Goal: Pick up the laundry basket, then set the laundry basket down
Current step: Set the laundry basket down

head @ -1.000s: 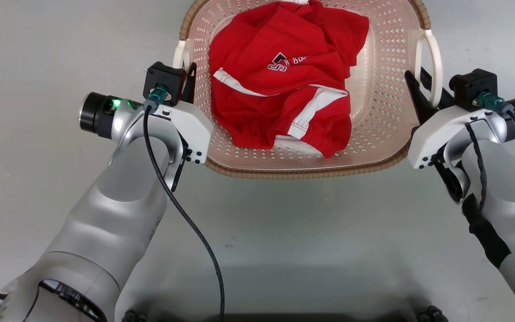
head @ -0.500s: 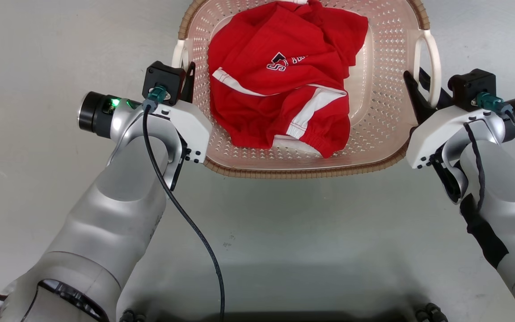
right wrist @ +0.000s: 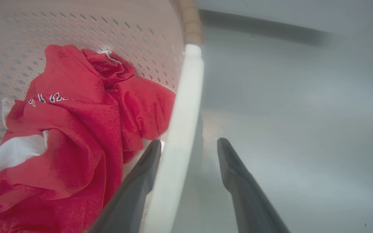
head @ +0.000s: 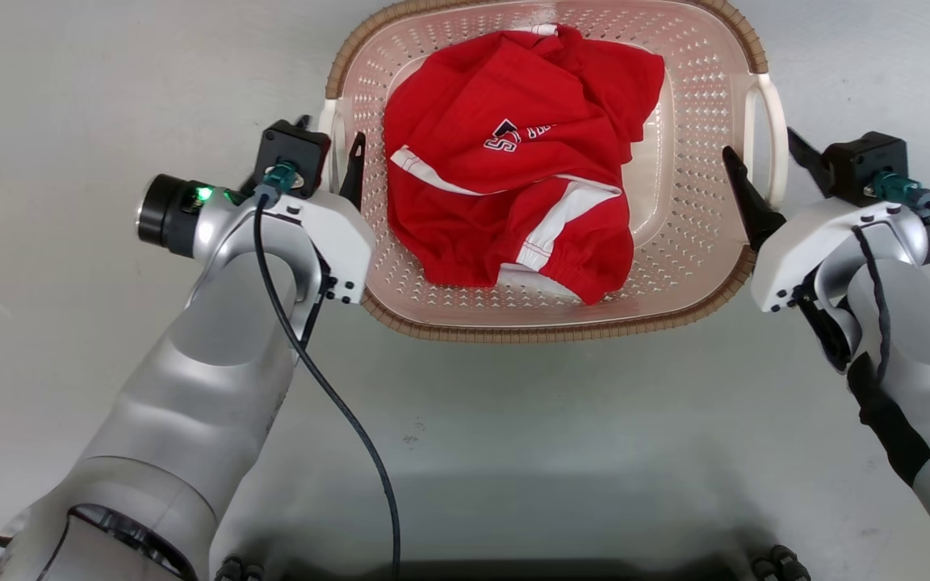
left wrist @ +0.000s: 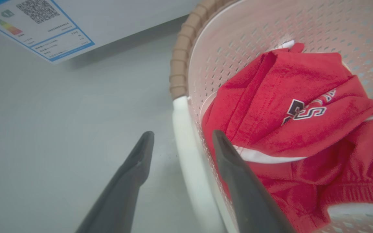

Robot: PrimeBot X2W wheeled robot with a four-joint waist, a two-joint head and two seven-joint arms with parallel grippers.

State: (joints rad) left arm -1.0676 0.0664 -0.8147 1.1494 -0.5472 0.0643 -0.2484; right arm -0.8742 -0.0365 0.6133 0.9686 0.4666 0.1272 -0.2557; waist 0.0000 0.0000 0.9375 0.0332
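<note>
— Where's the basket from where you stand?

— The pale pink perforated plastic laundry basket, the rounded one with the brown woven-look rim, is down on the smooth grey floor. It sits right in front of the robot, between its two arms. A crumpled red garment with white stripes lies inside it.

— And the claws?

— The left gripper has its two dark fingers spread, one on each side of the left white loop handle. One finger is out over the floor and the other is on the basket side, next to the red cloth. There's a clear gap on the outer side, so it isn't pinching anything.

— The right one?

— Much the same. The right gripper stands spread astride the right white loop handle. Its outer finger is apart from the handle, over bare floor. Its inner finger is just beside the handle, and I can't tell whether it touches.

— Anything else about?

— A black cable runs from the left wrist down along the silver forearm. Beyond the basket, on the left, there's a white panel carrying a blue-bordered label with a square code.
</note>
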